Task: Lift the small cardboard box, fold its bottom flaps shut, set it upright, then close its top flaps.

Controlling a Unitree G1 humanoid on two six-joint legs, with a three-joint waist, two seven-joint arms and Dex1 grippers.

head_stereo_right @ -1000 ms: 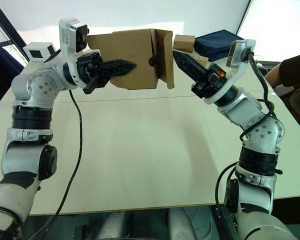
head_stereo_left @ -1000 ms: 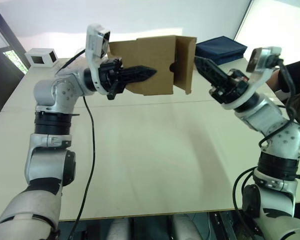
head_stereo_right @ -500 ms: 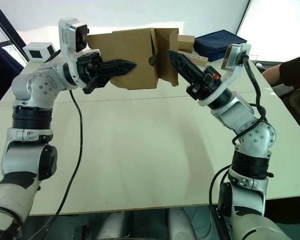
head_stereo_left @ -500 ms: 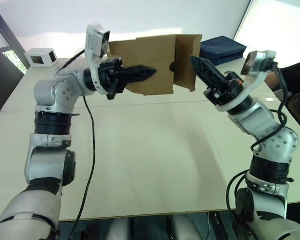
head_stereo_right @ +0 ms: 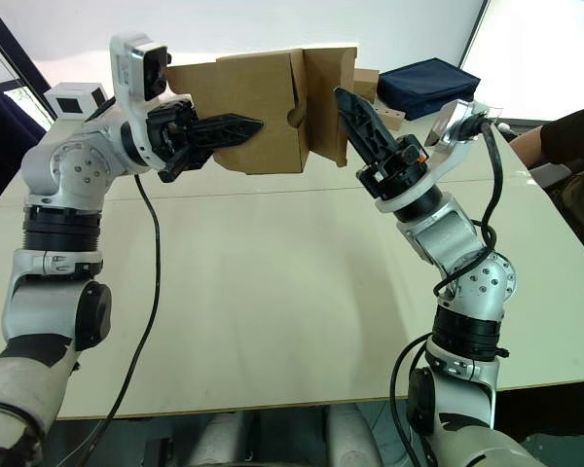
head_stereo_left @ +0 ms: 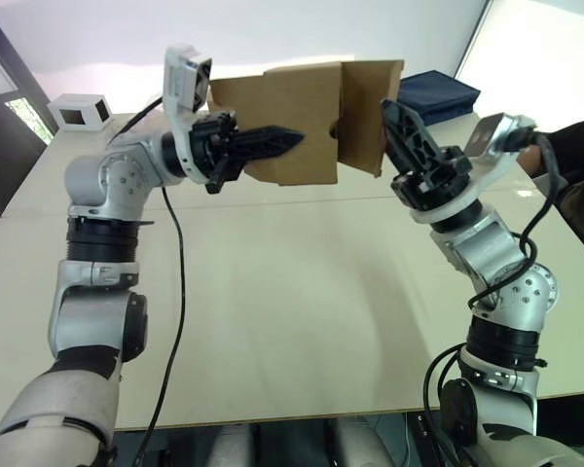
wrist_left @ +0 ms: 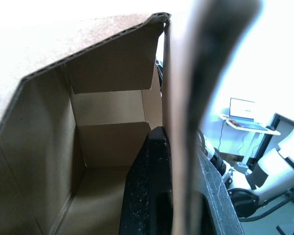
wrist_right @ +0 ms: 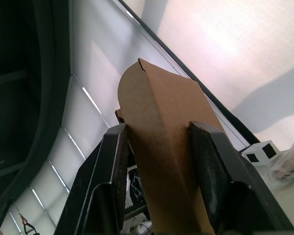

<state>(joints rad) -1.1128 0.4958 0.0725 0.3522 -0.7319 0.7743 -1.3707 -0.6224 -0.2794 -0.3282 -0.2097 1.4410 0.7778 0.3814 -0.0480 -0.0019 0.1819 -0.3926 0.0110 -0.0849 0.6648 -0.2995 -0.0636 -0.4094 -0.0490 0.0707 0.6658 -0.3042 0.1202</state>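
Observation:
The small cardboard box (head_stereo_left: 287,122) hangs in the air above the far part of the table, lying on its side with one open end toward my right arm. My left gripper (head_stereo_left: 290,140) is shut on its near wall (wrist_left: 181,122); one finger (wrist_left: 147,196) reaches inside and the other stays outside. A flap (head_stereo_left: 370,107) at the open end stands out sideways. My right gripper (head_stereo_left: 397,112) is open and points up against that flap. The flap's brown face (wrist_right: 161,147) spans the gap between the two fingers (wrist_right: 108,186). Inner flaps (wrist_left: 108,107) show deep inside the box.
A white box with a dark window (head_stereo_left: 78,111) sits at the table's far left. A dark blue case (head_stereo_left: 433,92) and a tan wooden block (head_stereo_right: 365,83) lie at the far right. A person's arm (head_stereo_right: 565,131) rests at the right edge. The pale table (head_stereo_left: 292,292) stretches below.
My right arm has moved in toward the box and tilted its fingers upward onto the open flap, which now stands a little higher. The left arm and the box have held still.

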